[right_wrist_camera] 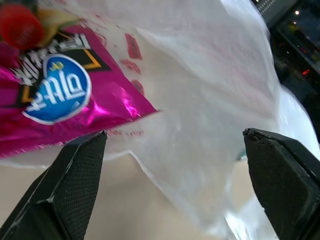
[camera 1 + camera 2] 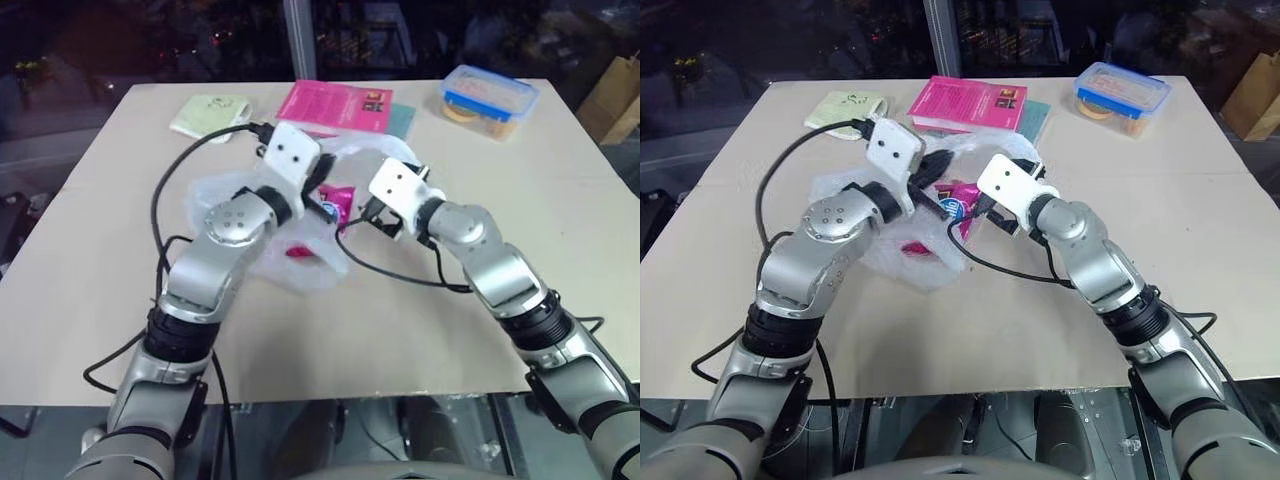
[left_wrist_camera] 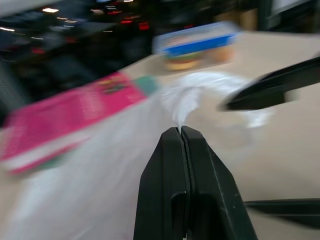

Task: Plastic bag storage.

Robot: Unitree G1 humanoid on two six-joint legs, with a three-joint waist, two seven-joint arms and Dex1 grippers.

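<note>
Left wrist view: left claw (image 3: 181, 131) level, pinching plastic bag (image 3: 190, 97); right claw (image 1: 175, 145) spread wide.

A pale beige bench (image 2: 420, 330) with a plain matt top takes up most of the scene, its near edge square and its far corners narrowing toward the back. Beyond its far edge the room lies dark, with small red and white lights scattered in the gloom. A grey upright post (image 2: 297, 40) rises behind the far edge. At the far right, beside the bench, stands a brown paper bag (image 2: 617, 95). Under the near edge the floor is dim and grey.
</note>
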